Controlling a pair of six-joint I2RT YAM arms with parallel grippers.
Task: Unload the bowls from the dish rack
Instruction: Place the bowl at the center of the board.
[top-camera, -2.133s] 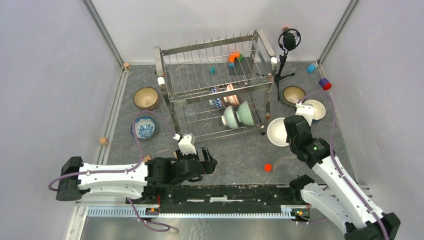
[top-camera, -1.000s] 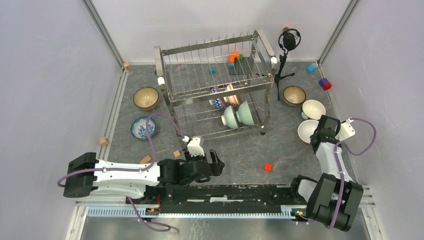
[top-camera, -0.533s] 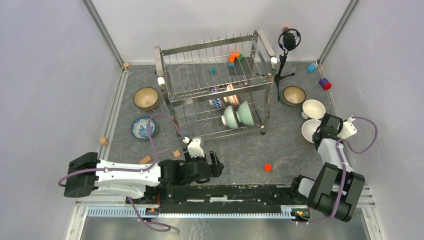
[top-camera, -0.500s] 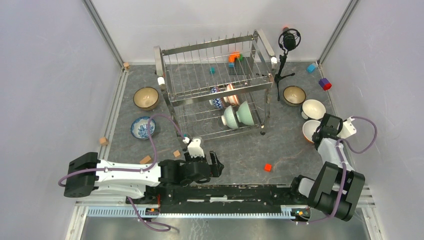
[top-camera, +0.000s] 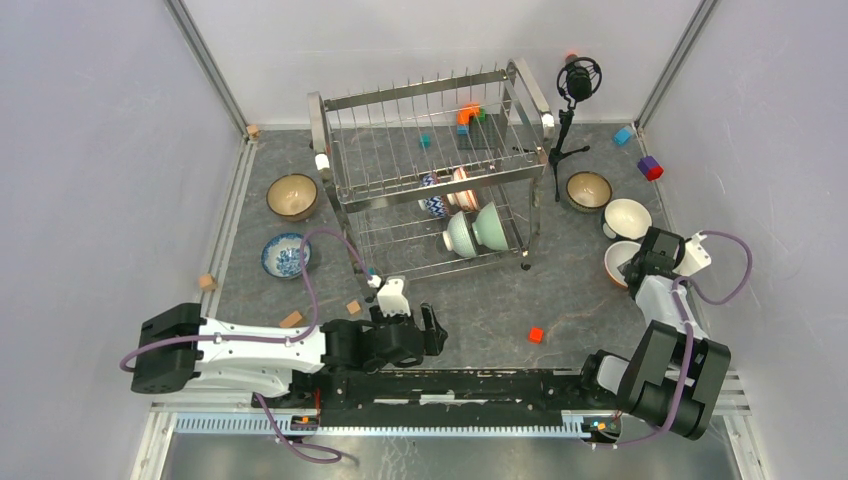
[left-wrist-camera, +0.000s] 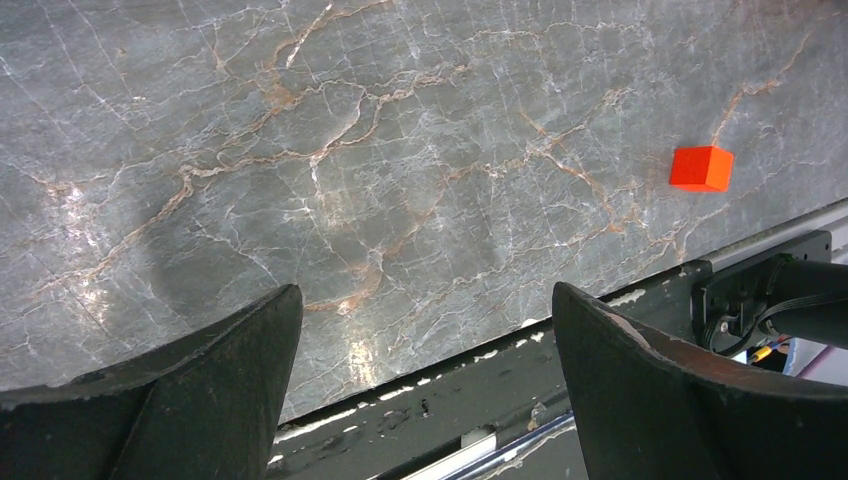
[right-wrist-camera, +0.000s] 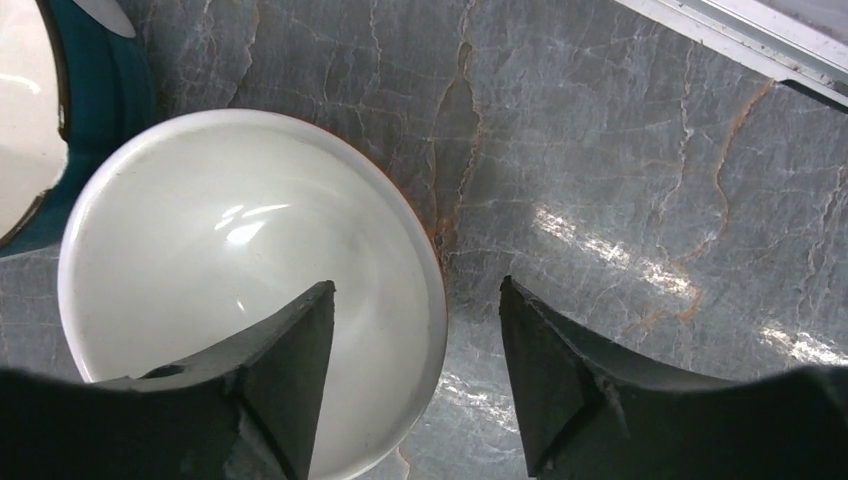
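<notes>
My left jaws are spread wide and hold nothing. They sit over bare surface, with a red block off to their right. The dish rack is ahead of them and slightly right. Its lower tier holds patterned bowls and pale green bowls, all standing on edge. My left jaws are nearer these. My right jaws are parted and released, straddling the rim of the white bowl, which rests on the surface. A teal-sided bowl sits just beside it. I judge straight up is the clear way out.
</notes>
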